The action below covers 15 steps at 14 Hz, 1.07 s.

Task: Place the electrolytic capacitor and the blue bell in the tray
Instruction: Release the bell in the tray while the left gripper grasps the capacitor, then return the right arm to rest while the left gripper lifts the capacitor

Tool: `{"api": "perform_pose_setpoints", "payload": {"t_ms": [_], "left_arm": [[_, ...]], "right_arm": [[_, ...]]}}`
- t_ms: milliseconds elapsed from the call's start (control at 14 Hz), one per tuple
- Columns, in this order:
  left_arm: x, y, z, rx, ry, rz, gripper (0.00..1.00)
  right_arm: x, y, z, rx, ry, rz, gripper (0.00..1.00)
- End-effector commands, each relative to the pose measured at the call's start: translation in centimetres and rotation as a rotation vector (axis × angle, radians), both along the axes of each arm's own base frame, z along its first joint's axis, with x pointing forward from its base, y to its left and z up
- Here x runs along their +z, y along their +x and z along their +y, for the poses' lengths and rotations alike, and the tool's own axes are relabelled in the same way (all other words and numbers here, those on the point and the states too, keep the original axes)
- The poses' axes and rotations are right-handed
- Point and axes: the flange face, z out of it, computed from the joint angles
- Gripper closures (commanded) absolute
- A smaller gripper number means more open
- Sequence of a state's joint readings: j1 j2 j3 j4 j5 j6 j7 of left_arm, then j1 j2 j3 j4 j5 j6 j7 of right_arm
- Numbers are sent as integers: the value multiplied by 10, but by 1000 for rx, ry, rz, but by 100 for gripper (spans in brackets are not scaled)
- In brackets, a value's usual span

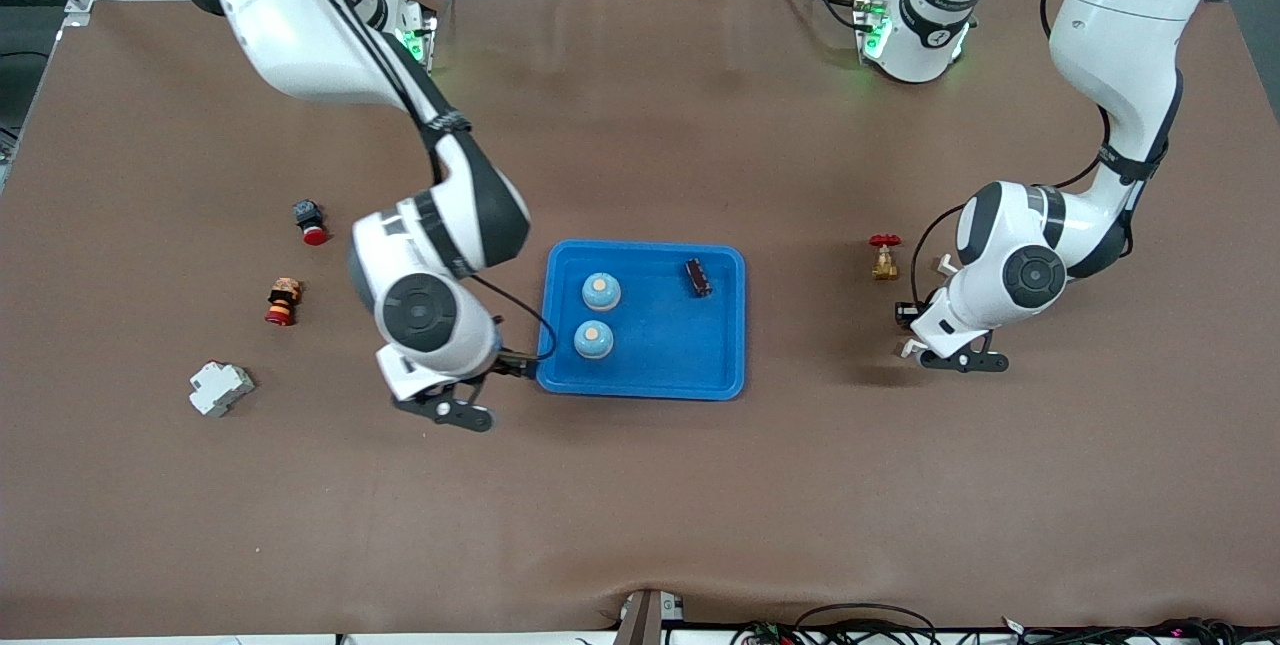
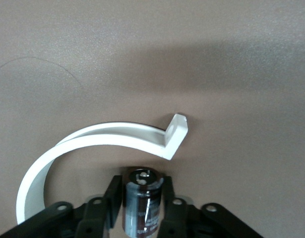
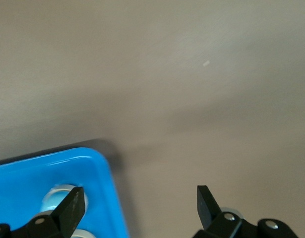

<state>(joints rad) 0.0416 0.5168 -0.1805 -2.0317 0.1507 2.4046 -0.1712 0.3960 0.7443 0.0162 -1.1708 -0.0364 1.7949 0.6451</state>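
Note:
The blue tray (image 1: 660, 380) lies in the middle of the table. In it are two blue bells (image 1: 601, 292) (image 1: 594, 339) and a dark electrolytic capacitor (image 1: 698, 277). My left gripper (image 1: 962, 361) is low at the table toward the left arm's end. In the left wrist view the left gripper (image 2: 141, 182) is closing on another electrolytic capacitor (image 2: 142, 208), a dark cylinder with a finger on either side of it. My right gripper (image 1: 450, 412) hangs open by the tray's corner at the right arm's end. In the right wrist view the right gripper (image 3: 138, 193) has nothing in it, with the tray (image 3: 100, 171) beside one finger.
A white curved strip (image 2: 92, 144) lies on the table just ahead of the capacitor between the left gripper's fingers. A brass valve with a red handle (image 1: 884, 257) stands near the left arm. Toward the right arm's end are a red-capped button (image 1: 310, 221), an orange and red part (image 1: 283, 301) and a white block (image 1: 221, 388).

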Motion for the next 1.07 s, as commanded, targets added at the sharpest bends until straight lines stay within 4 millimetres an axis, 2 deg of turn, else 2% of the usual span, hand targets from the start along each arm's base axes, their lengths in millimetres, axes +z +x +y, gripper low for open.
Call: {"api": "perform_pose_setpoints", "payload": {"t_ms": [0, 143, 358, 644, 787, 859, 1002], "left_arm": [[2, 1, -1, 16, -2, -14, 90], [9, 4, -1, 36, 1, -25, 100], [34, 13, -10, 90, 14, -39, 100], [103, 43, -59, 186, 53, 50, 100], [121, 55, -82, 241, 40, 46, 100], [126, 55, -94, 278, 22, 45, 100], [138, 55, -116, 381, 12, 29, 100]], "right_arm": [[25, 8, -63, 75, 15, 24, 0], [37, 16, -104, 111, 27, 26, 0], [64, 20, -161, 196, 47, 16, 0], [104, 14, -227, 241, 60, 6, 0], [121, 9, -247, 262, 63, 5, 0], [132, 6, -257, 251, 63, 1, 0], [151, -3, -262, 242, 62, 6, 0]]}}
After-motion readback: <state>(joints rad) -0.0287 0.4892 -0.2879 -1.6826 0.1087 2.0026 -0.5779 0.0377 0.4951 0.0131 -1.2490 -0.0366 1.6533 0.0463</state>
